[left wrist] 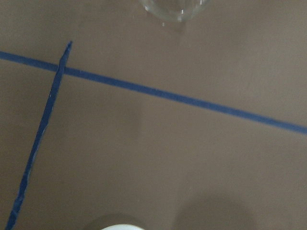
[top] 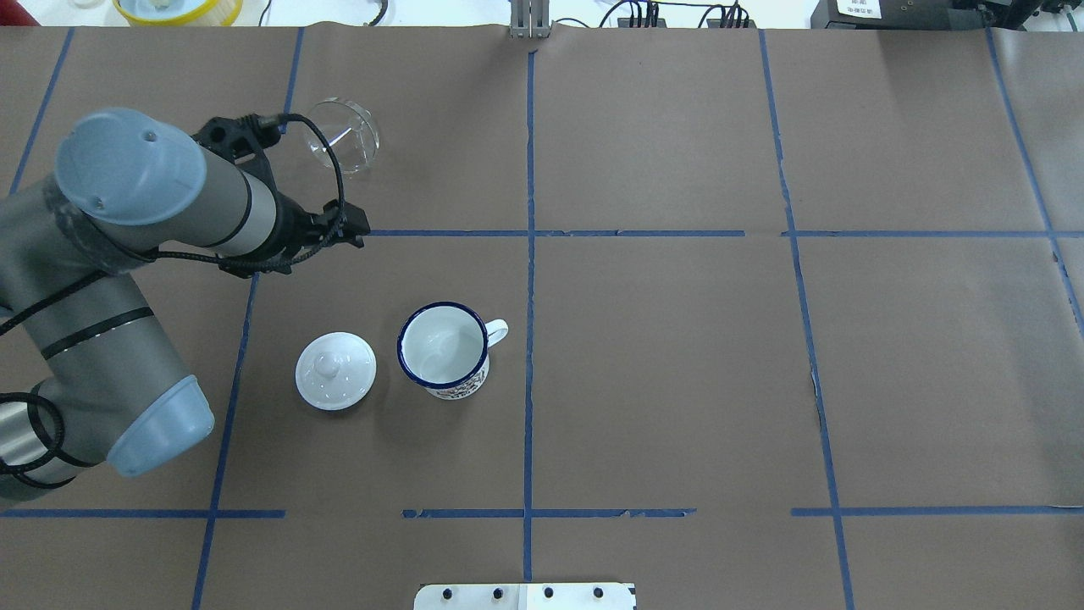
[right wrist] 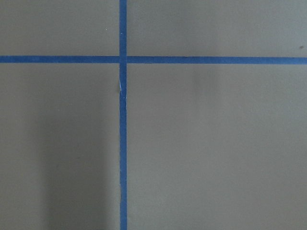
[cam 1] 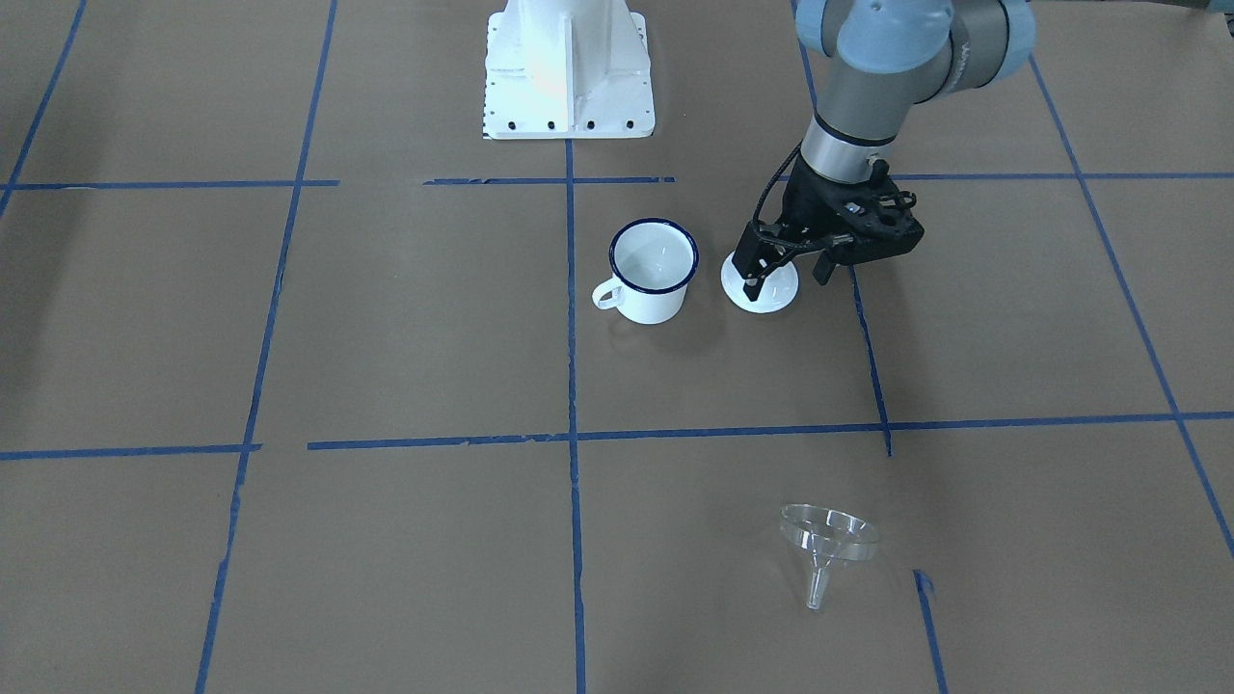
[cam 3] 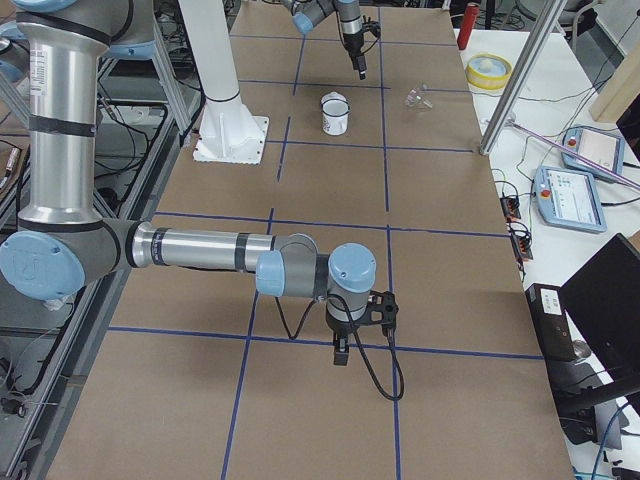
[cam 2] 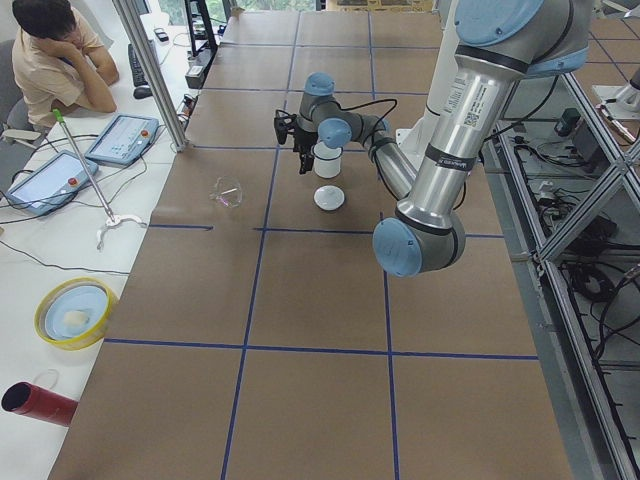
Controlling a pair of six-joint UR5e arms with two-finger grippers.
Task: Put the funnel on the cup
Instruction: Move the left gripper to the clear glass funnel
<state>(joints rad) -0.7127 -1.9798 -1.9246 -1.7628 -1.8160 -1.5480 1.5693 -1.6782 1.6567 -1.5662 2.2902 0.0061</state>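
The clear funnel (cam 1: 829, 545) lies on its side on the brown paper, spout toward the operators' side; in the overhead view it (top: 341, 135) is at the far left. The white cup (cam 1: 654, 270) with a dark blue rim stands upright and empty near the middle (top: 445, 349). My left gripper (cam 1: 789, 275) hangs above the table between the funnel and a white knobbed lid (top: 335, 370), open and empty. The left wrist view shows the funnel's rim (left wrist: 175, 9) at its top edge. My right gripper (cam 3: 340, 350) shows only in the right side view, far from both; it is open and empty.
The white lid (cam 1: 760, 286) lies next to the cup on my left. The robot's white base plate (cam 1: 569, 72) is behind the cup. A person (cam 2: 55, 60) sits beyond the table's far edge, by tablets and a yellow bowl (cam 2: 72, 312).
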